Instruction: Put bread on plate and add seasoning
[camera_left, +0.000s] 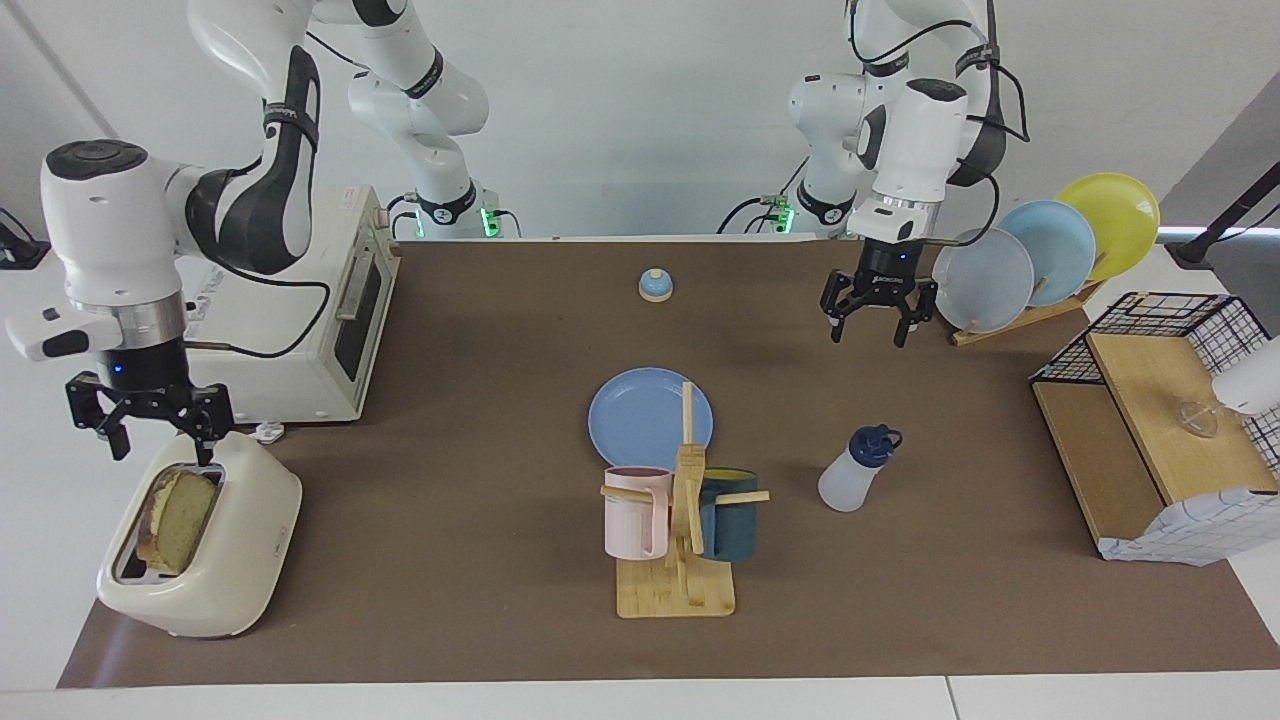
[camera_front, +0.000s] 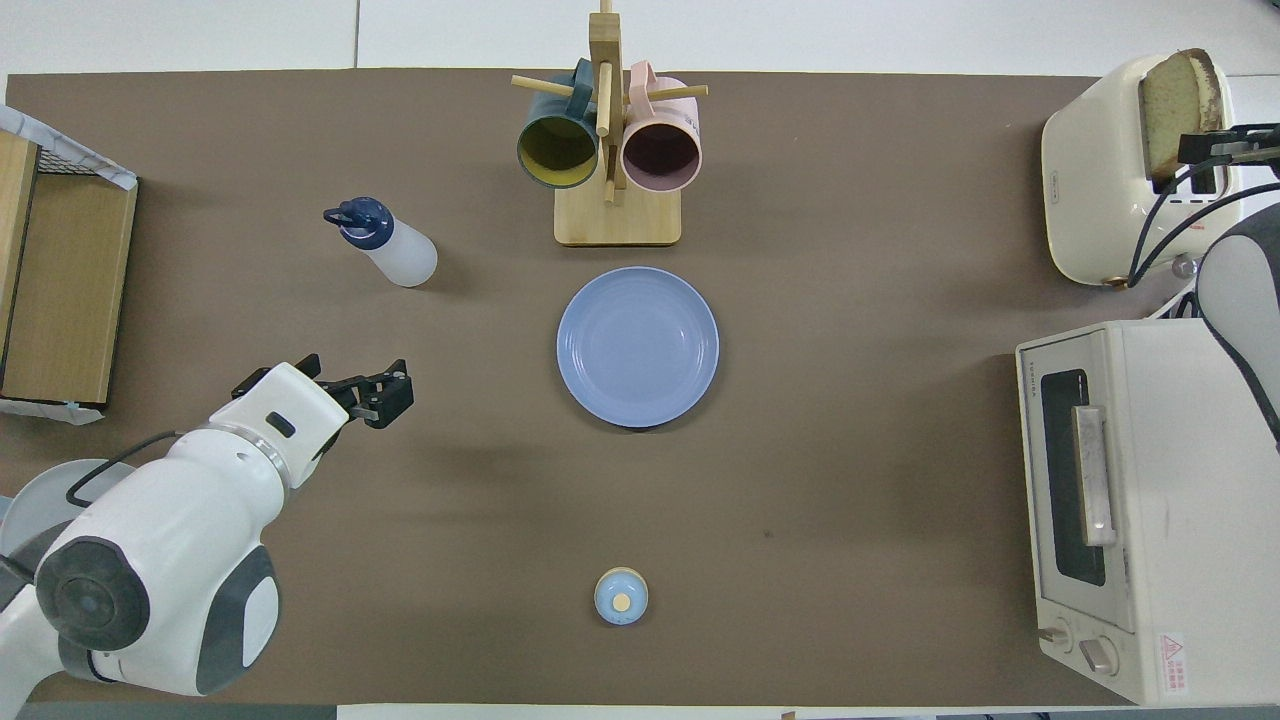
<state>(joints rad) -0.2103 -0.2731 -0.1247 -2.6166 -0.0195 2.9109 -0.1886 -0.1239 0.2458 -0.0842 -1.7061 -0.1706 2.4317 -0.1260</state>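
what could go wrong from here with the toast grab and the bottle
1. The tan slice of bread sticks up out of the cream toaster; the open right gripper above it could hit the slot edge.
2. The white squeeze bottle with navy cap stands near the wooden mug rack; the open left gripper could tip it.
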